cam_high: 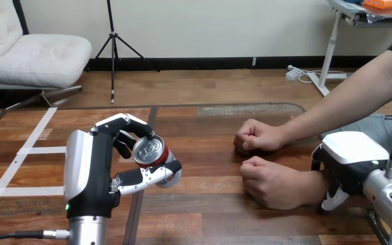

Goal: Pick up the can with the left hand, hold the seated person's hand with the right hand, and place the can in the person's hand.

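Pick-up done: can (153,154) clasped between curled fingers and thumb of left hand (93,168), raised, well left of the person's nearer fist (265,181). Right hand (351,153) at that fist's wrist (310,186); grip impossible to tell. Placing outstanding: fist closed.

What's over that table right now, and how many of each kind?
Cans: 1, the can held in the left robot hand.
Robot hands: 2, counting the right robot hand.
Person's hands: 2, the far fist and the near fist.
Total: 5.
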You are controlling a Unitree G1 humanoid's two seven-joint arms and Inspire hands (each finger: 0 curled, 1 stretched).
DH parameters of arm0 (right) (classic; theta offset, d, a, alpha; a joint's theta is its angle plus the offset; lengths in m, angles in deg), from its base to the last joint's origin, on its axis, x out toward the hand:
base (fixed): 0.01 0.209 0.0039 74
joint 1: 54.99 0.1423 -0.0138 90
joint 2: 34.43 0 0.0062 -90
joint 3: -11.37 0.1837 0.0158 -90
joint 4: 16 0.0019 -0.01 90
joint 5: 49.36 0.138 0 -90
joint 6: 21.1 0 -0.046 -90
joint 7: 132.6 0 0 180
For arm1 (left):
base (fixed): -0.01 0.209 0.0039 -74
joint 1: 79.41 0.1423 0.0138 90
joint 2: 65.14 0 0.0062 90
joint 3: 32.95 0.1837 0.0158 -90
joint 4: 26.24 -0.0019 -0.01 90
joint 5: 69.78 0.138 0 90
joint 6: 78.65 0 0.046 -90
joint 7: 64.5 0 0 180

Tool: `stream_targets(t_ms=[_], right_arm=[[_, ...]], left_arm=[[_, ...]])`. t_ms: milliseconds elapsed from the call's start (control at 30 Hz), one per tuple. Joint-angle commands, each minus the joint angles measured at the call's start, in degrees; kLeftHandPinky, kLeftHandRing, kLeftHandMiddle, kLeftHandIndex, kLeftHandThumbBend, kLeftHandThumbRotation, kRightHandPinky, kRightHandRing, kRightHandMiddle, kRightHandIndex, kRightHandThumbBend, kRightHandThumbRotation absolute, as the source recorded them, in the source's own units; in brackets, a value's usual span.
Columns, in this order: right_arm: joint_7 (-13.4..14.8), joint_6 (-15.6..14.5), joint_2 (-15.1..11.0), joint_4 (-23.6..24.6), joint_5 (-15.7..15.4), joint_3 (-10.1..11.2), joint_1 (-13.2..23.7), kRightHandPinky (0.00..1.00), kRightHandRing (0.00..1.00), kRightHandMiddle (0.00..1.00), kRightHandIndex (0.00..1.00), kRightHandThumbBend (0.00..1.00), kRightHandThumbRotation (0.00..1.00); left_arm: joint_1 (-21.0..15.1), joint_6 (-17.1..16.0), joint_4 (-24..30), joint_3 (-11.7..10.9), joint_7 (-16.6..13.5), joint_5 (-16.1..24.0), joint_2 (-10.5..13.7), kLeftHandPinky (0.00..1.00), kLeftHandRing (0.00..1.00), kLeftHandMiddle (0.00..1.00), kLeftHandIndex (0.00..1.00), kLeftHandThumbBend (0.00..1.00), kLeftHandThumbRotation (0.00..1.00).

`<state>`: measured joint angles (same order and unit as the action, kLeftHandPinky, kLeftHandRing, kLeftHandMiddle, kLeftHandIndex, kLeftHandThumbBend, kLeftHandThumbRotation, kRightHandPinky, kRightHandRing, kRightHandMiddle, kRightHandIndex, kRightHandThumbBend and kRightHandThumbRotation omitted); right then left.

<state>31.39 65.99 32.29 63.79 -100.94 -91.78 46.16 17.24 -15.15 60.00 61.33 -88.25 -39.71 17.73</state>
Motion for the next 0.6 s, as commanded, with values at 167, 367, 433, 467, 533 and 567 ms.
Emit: stream_targets(t_ms=[167,367,433,467,533,567], right_arm=[[0.3,-0.9,-2.4,7.1,1.7,3.8,1.2,0.29,0.37,0.47,0.52,0.80,0.00],[-0.7,-1.8,-2.8,9.1,2.8,4.4,0.7,0.32,0.40,0.48,0.52,0.81,0.00],[-0.9,-1.9,-2.9,9.5,3.2,4.5,0.6,0.33,0.42,0.49,0.52,0.82,0.00],[-1.1,-2.0,-3.1,9.8,3.3,4.5,0.6,0.34,0.42,0.49,0.52,0.82,0.00],[-1.2,-2.0,-3.3,10.2,3.3,4.5,0.6,0.35,0.42,0.49,0.53,0.82,0.00],[-1.3,-2.0,-3.3,10.4,3.4,4.5,0.6,0.35,0.43,0.49,0.53,0.82,0.00]], left_arm=[[-2.8,-1.8,3.0,-0.5,0.2,-0.2,0.5,0.29,0.35,0.39,0.41,0.76,0.00],[-2.4,-1.6,3.5,-0.4,0.6,-0.4,0.2,0.29,0.35,0.39,0.41,0.76,0.00],[-2.3,-1.6,3.5,-0.4,0.7,-0.4,0.1,0.29,0.35,0.39,0.41,0.76,0.00],[-2.4,-1.8,3.3,-0.4,0.7,-0.6,0.1,0.29,0.35,0.39,0.41,0.76,0.00],[-2.4,-2.1,3.1,-0.4,0.7,-0.7,0.0,0.29,0.34,0.39,0.41,0.76,0.00],[-2.4,-2.1,3.0,-0.4,0.7,-0.6,0.0,0.29,0.34,0.39,0.41,0.76,0.00]])
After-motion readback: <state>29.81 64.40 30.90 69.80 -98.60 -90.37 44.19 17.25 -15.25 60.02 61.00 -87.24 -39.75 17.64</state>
